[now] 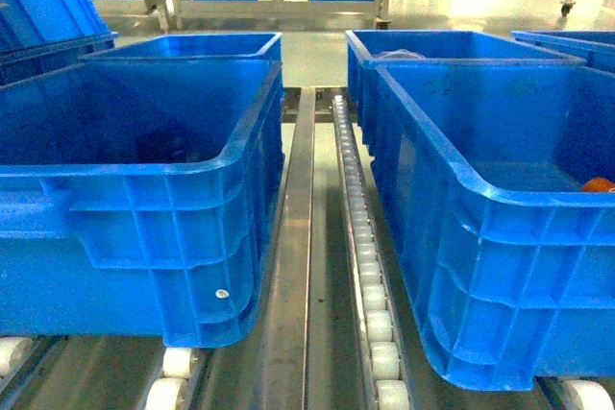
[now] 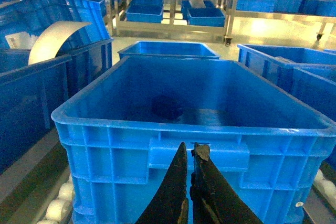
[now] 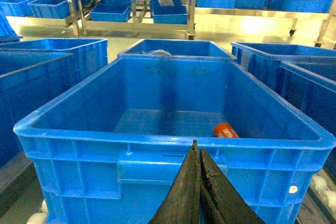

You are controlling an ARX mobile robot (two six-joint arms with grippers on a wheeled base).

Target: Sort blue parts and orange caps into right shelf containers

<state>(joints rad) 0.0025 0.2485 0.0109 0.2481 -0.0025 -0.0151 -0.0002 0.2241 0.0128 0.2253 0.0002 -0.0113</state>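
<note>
Blue crates fill what you see. On the orange cap (image 3: 226,130) there is white writing, but it is too small to read; a small round sticker (image 1: 222,293) sits on the left crate (image 1: 240,156), unreadable too.

Your left gripper (image 2: 192,150) has its fingers together, only a sliver between the tips. Just beyond the tips is the near wall of the left crate, with its handle ledge right at them. Past that wall, deep in the crate, lies a dark blue part (image 2: 167,107).

Your right gripper (image 3: 198,148) has its fingers pressed together on nothing. Straight ahead of the tips stands the near wall of the right crate (image 3: 173,140); the cap lies on the floor inside, beyond the rim and slightly right of the tips.

Between the two crates run a roller track (image 1: 365,266) and a steel rail (image 1: 293,266). More crates stand behind, and shelves (image 2: 173,3) with further crates farther back. Left of the left fingers a curved white sheet (image 2: 55,38) leans in a neighbouring crate.
</note>
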